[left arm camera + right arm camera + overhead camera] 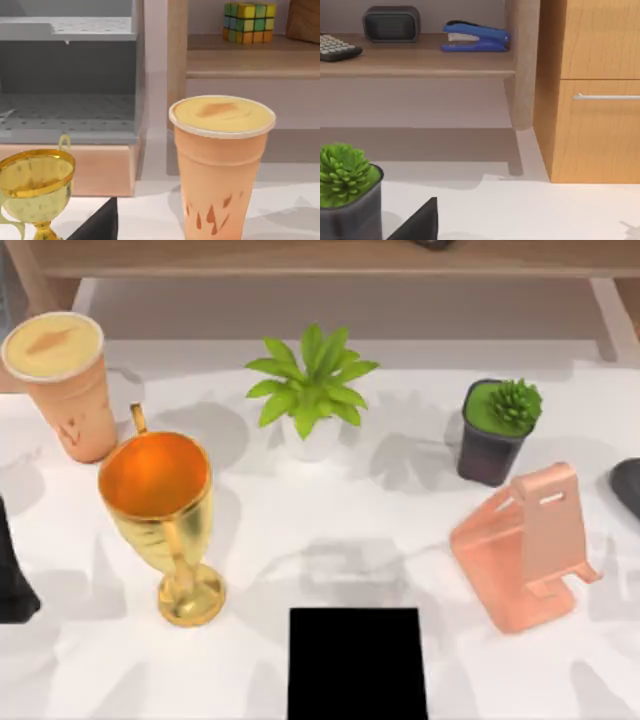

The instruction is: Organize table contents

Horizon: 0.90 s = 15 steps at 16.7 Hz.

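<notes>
**At the table's left rear corner: lining up on the cup**

At the far left of the white marbled table (pixel 330 540), the orange paper cup (pixel 60 380) stands upright with its cream top level, just behind the gold trophy goblet (pixel 165 510). The left gripper (pixel 12 575) sits at the table's left edge; I cannot tell how its jaws stand. The left wrist view looks straight at the cup (pixel 220 165), so picking it up looks like the step in hand. A good approach would come in low and level, grip the wall below the rim, and keep clear of the goblet (pixel 35 185). A dark shape at the right edge of the top view may be the right gripper (pixel 628 485); its jaws are unreadable too. The pink phone stand (pixel 525 545) sits empty.
</notes>
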Each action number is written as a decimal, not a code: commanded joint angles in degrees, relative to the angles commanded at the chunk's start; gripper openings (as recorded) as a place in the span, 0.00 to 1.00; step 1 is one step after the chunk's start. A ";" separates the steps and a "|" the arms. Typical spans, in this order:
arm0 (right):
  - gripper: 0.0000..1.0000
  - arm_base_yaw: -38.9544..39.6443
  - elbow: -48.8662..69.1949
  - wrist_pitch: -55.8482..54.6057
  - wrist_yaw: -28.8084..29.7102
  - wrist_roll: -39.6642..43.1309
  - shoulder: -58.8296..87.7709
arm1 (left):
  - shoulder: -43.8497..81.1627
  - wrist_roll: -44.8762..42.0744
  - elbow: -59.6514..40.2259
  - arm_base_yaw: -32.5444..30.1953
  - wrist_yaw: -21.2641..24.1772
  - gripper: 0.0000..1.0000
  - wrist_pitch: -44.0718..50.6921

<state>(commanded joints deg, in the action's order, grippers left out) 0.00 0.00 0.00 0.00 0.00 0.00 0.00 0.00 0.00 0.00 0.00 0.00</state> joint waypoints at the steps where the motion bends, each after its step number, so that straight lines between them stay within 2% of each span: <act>1: 1.00 0.00 0.00 0.00 0.00 0.00 0.00 | 0.00 0.00 0.00 0.00 0.00 1.00 0.00; 4: 1.00 -0.22 1.72 1.28 0.20 0.60 1.75 | 0.00 0.00 0.00 0.00 0.00 1.00 0.00; 8: 1.00 -1.07 12.29 8.64 0.81 3.72 12.58 | 0.00 0.00 0.00 0.00 0.00 1.00 0.00; 15: 1.00 -2.47 42.70 31.94 0.37 12.67 53.18 | 0.00 0.00 0.00 0.00 0.00 1.00 0.00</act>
<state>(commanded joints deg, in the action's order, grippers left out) -2.47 42.70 31.94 0.37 12.67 53.18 0.00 0.00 0.00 0.00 0.00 0.00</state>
